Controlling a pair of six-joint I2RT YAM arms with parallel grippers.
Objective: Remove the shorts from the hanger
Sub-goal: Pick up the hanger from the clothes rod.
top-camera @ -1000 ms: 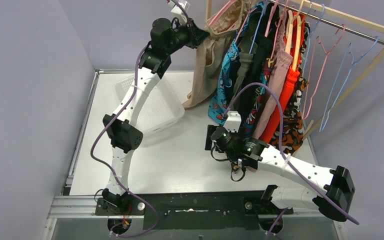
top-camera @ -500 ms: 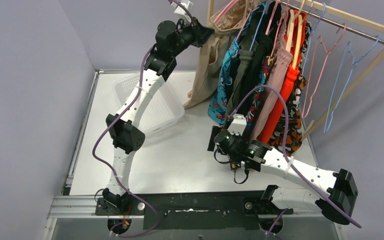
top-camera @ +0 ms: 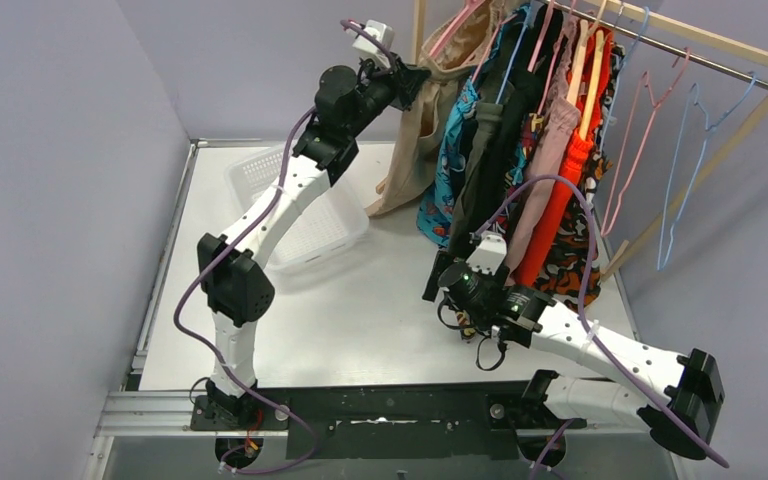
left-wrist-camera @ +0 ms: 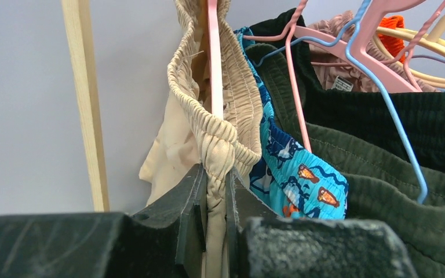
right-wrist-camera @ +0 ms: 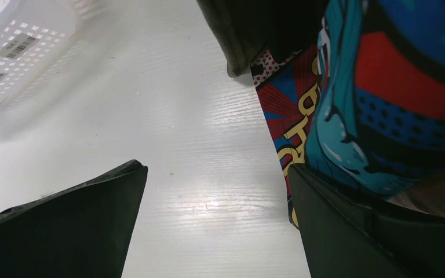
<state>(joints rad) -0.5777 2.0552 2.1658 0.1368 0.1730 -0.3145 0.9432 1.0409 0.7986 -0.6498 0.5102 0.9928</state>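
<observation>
- The left gripper (left-wrist-camera: 214, 214) is pinching the tan shorts (left-wrist-camera: 223, 139) at the gathered waistband, its jaws nearly together with only fabric between them.
- Those shorts are hanging on a pink hanger (left-wrist-camera: 213, 63) at the end of the rack, just beside the wooden post (left-wrist-camera: 87, 104).
- The right gripper (right-wrist-camera: 217, 226) is gaping wide and gripping nothing, low over the table (right-wrist-camera: 197, 145) beside the hem of the comic-print shorts (right-wrist-camera: 347, 116).
- The elastic is hugging the hanger, so a plain pull is likely to drag the hanger off the rail too, or the thin pinch may slip.
- The teal shorts (left-wrist-camera: 290, 168) are pressing against the tan pair and could get dragged along.
- The post is crowding one side and the packed clothes the other. The open room is lying toward the basket (top-camera: 305, 215), well apart from the rack.
</observation>
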